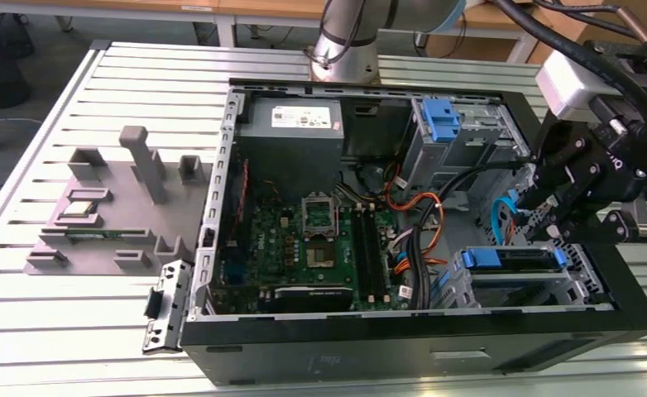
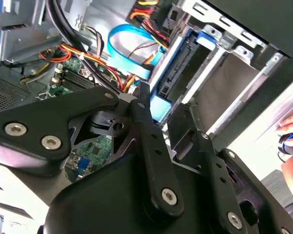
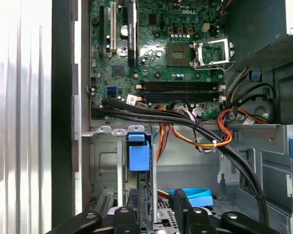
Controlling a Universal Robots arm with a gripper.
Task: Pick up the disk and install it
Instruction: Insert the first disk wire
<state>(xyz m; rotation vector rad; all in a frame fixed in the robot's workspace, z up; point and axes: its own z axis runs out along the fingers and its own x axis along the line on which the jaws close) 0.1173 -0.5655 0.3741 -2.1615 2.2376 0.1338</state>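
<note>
Exterior view: an open computer case (image 1: pixel 412 347) lies on its side on the slatted metal worktop (image 1: pixel 81 331). The hand (image 1: pixel 555 227) hangs over the drive cage (image 1: pixel 588 281) at the corner of the case on the exterior view's right. The disk (image 1: pixel 505 258) stands on edge in that cage, with one blue side rail uppermost, just under the hand.

In the second wrist view the hand's (image 2: pixel 166 114) two black fingers (image 2: pixel 141 117) stand apart with the blue end tab of the disk (image 2: pixel 178 68) seen between them. In the first wrist view bare metal shows in the gap between the fingers, so the hand (image 3: pixel 156 214) looks open and grips nothing. The disk's (image 3: pixel 138 156) blue tab lies just beyond one fingertip there.

I judge the disk stiff and fairly heavy for its size. Its smooth metal faces could slip, and it would take a knock badly. The plastic rails probably flex, so they make a poor hold for a hard squeeze. The better hold is flat across the two broad metal faces, near the middle and away from the connector end. The black and orange cables (image 3: pixel 205 131) and the blue ribbon cable (image 2: pixel 127 48) crowd close beside the cage and could snag.
</note>
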